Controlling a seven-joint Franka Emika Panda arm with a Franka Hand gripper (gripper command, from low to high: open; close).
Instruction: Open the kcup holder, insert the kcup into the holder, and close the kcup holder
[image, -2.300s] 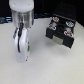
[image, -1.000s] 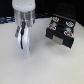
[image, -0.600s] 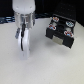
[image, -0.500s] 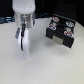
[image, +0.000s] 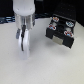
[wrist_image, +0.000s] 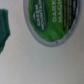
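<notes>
Exterior view: I see the kcup holder (image: 61, 33) on the white surface (image: 50, 67), toward the exterior view's right, its top carrying pods with reddish and white lids (image: 55, 21); too blurred to say whether the tray is slid out. The pincer (image: 23, 45) hangs low over the surface, well apart from the holder; I cannot tell how far its jaws stand apart. Wrist view: the kcup (wrist_image: 50, 20), green top facing the camera, lies on the surface; no fingers touch it there.
</notes>
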